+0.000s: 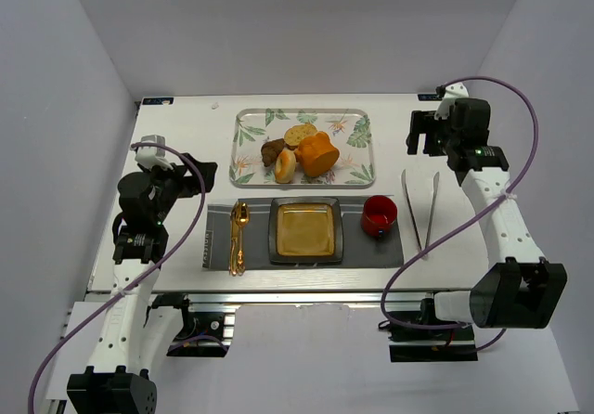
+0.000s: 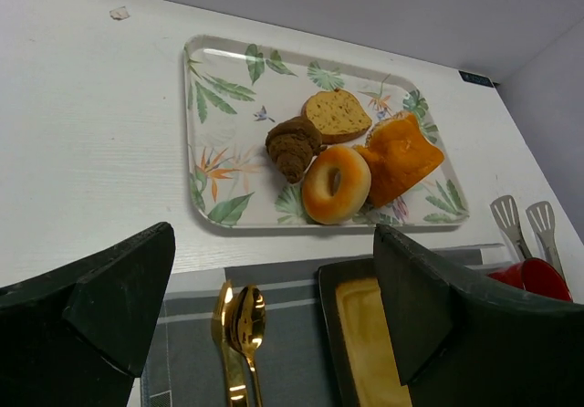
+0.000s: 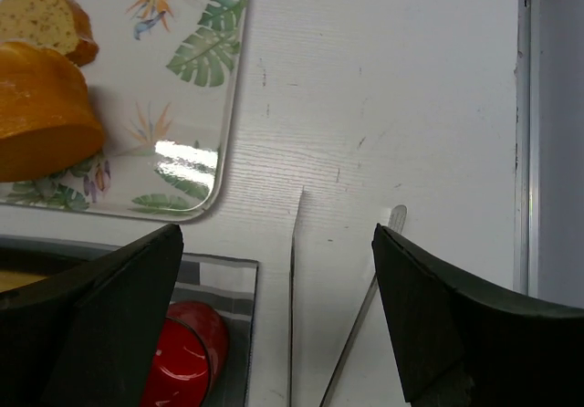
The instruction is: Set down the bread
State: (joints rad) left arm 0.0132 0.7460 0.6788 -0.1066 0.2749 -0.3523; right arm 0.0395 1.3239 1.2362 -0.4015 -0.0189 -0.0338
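The bread (image 1: 318,154) is a glossy orange-golden chunk on the right part of a leaf-patterned tray (image 1: 251,126). It also shows in the left wrist view (image 2: 399,156) and at the left edge of the right wrist view (image 3: 41,106). My left gripper (image 1: 190,174) is open and empty at the table's left, above the placemat's left end (image 2: 274,243). My right gripper (image 1: 429,134) is open and empty at the back right, right of the tray, above the tongs (image 3: 276,234).
A ring donut (image 2: 336,183), a brown croissant (image 2: 293,147) and a speckled slice (image 2: 336,115) share the tray. In front, a grey placemat (image 1: 371,247) holds a square dark plate (image 1: 305,229), a gold spoon and fork (image 1: 238,238) and a red cup (image 1: 379,214). Metal tongs (image 1: 420,212) lie right of it.
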